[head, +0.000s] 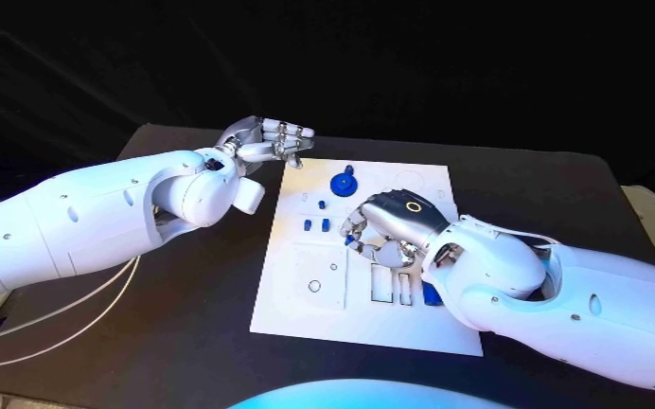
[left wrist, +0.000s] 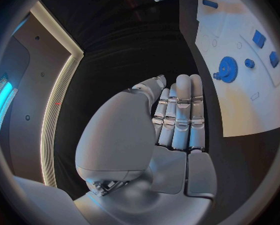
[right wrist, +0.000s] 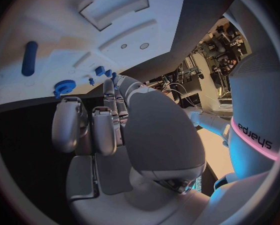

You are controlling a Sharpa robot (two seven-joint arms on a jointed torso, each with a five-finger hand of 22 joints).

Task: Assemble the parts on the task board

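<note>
The black table point(head: 164, 324) carries the white task board point(head: 410, 328) at the centre of the head view.

The right arm enters from the lower right of the frame. The right hand point(head: 389, 229) is positioned over the middle of the board, fingers curled downward. It grips a small blue part between its fingertips.

The left hand point(head: 271, 139) is located off the board, just beyond its upper-left corner. Its fingers lie straight and together, and it holds nothing.

Risks from this position, as a judgement:
- The right hand is close to several small pieces. A blind descent could knock loose parts out of their places or across the board.
- A part seated at an angle could jam in its recess.
- The board appears unclamped; side force from the hand could slide it on the table.

Board contents:
- A blue gear point(head: 343, 183) sits near the upper edge of the board.
- Small blue pieces point(head: 317, 225) lie left of the right hand.
- Two rectangular recesses point(head: 380, 283) lie in the lower middle of the board; both look empty, and a blue bar point(head: 405, 286) lies to their right.
</note>
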